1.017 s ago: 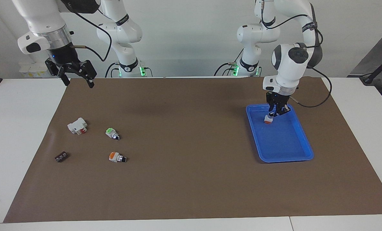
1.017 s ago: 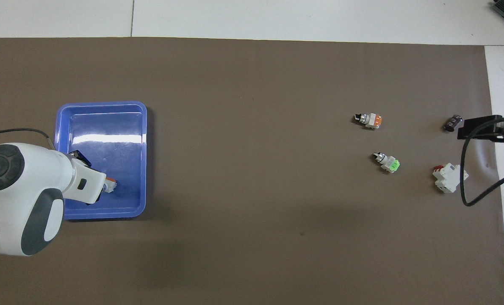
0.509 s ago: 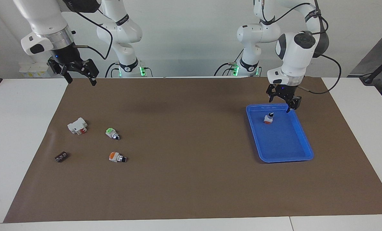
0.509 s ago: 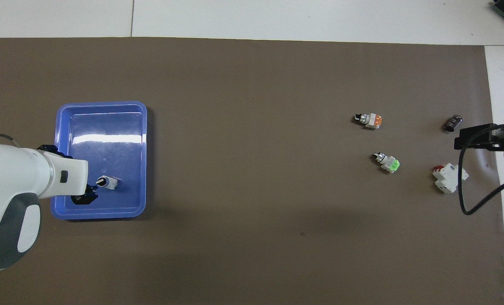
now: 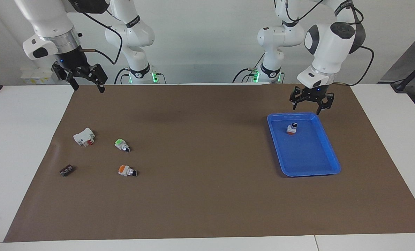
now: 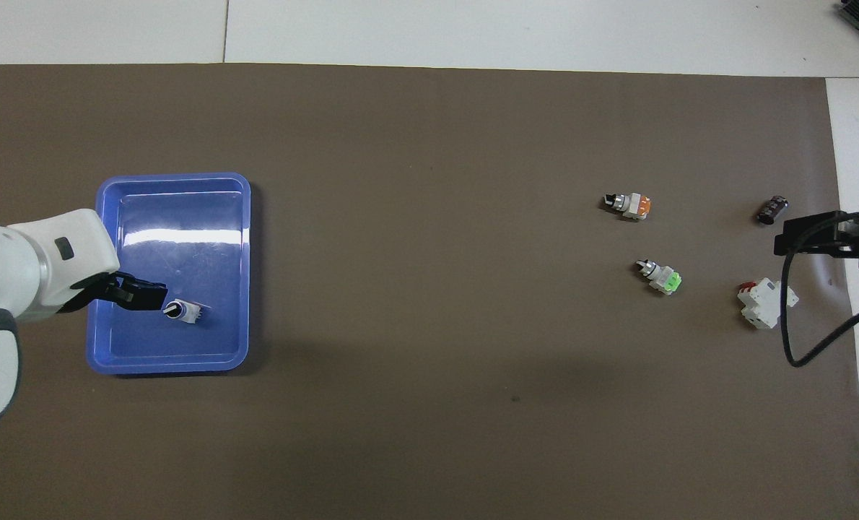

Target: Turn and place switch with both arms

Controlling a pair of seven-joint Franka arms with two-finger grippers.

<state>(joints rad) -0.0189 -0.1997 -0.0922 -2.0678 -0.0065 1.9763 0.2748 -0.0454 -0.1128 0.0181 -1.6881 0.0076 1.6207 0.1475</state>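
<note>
So the small rotary switch with the white-grey body, orange base and black knob (image 5: 291, 129) is seen standing upright inside the shallow blue plastic tray (image 5: 327, 166), knob up, in the part of the tray nearer to the robots, and nothing is touching it. The tray is set on the brown paper mat (image 5: 207, 195) covering the white worktop (image 5: 15, 146), toward the left arm's end. The left gripper (image 5: 312, 107) is raised over the inside of the tray, well above the switch and clear of it, and its jaws are spread wide with nothing between them. The right gripper (image 5: 87, 86) is held up in the air over the mat's side at the right arm's end, jaws also wide and empty, so that arm is just waiting. The other bits are laid out toward the right arm's end: a white breaker-style block with red details (image 5: 84, 136), a green-ended rotary switch (image 5: 122, 145) beside it, a second orange-ended rotary switch (image 5: 127, 170) farther from the robots than the green one, and a small dark connector piece (image 5: 66, 170) near the mat's edge. All four are lying on the mat, well apart from the tray.
</note>
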